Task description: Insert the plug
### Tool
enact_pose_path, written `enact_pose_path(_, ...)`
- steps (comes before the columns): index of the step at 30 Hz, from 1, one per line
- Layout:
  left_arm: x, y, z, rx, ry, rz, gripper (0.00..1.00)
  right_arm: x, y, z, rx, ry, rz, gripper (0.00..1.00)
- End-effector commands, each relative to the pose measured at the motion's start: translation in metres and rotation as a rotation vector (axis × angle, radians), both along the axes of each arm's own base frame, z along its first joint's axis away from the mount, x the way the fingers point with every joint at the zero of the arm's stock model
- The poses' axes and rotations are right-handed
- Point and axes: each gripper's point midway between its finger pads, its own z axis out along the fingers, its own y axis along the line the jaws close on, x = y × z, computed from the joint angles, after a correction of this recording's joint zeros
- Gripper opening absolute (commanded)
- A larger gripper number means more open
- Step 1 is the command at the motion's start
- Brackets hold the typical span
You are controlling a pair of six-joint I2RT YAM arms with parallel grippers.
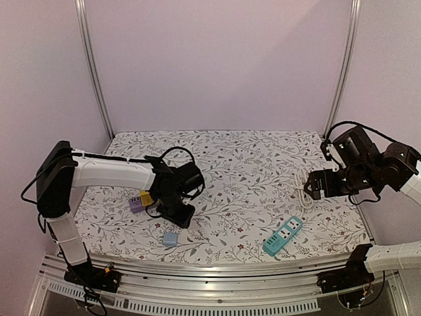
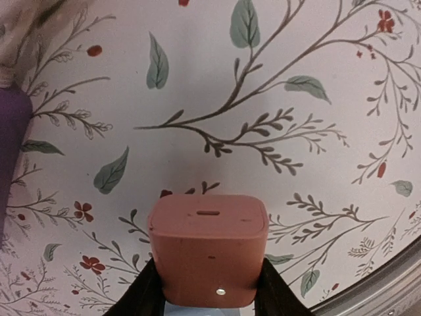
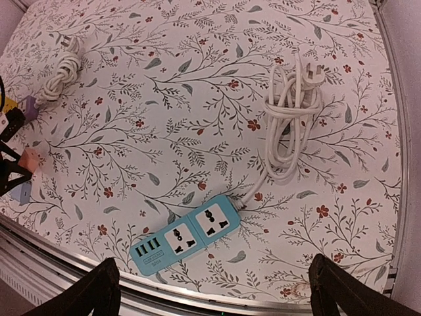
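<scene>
Close to the near rail, a pale blue block (image 1: 170, 239) lies on the flowered tabletop (image 1: 230, 158). Over to the right, also near that edge, the teal strip (image 3: 187, 238) lies at a slant, sockets up and nothing in them.

Just beyond the block, the left arm (image 1: 112, 172) reaches in low, and its jaws are clamped tight on the plug (image 2: 208, 247). It is a reddish-brown cube, pinched on both sides by the black fingers (image 2: 141, 296), with a small slot in the face turned toward the wrist camera. That puts the plug on the left half of the tabletop, well apart from the strip. Whether it touches the cloth, I cannot tell.

Just left of those jaws, a purple strip (image 1: 136, 205) lies with a yellow piece (image 1: 146, 196) on top of it.

Farther back on the right, the teal strip's white cord (image 3: 289, 125) lies bundled in loops, its pronged end (image 3: 316, 74) at the far side. The right arm (image 1: 368, 164) hangs above that spot, jaws spread as wide as they go and holding nothing, with its fingers (image 3: 85, 293) at the corners of the wrist view.

A second white cord (image 3: 56, 72) lies coiled at the far left.
</scene>
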Motion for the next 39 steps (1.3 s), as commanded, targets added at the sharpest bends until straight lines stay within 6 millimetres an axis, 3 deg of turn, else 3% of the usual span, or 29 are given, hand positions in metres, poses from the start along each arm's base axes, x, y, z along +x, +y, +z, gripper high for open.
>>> enact_pose_path(1,0.0,-0.052,0.066,-0.253,-0.055,-0.085,0.03,0.001,0.033,0.016,0.143,-0.006,0.1,0.99)
enact_pose_path(6,0.003,-0.09,0.114,-0.41,-0.072,-0.138,0.0,-0.006,0.082,0.028,0.337,0.068,0.235,0.99)
enact_pose_path(10,0.009,-0.115,0.138,-0.494,-0.083,-0.158,0.0,-0.007,0.107,0.037,0.395,0.116,0.317,0.99)
enact_pose_path(17,0.007,-0.151,0.182,-0.579,-0.313,-0.364,0.0,-0.016,0.142,0.032,0.475,0.285,0.419,0.99)
enact_pose_path(27,0.005,-0.16,0.199,-0.547,-0.466,-0.576,0.0,-0.011,0.168,0.013,0.554,0.49,0.405,0.94)
enact_pose_path(33,0.005,-0.166,0.198,-0.525,-0.491,-0.609,0.0,-0.008,0.183,0.028,0.668,0.519,0.455,0.94)
enact_pose_path(39,0.004,-0.171,0.207,-0.533,-0.519,-0.629,0.0,0.009,0.19,0.024,0.77,0.597,0.385,0.92)
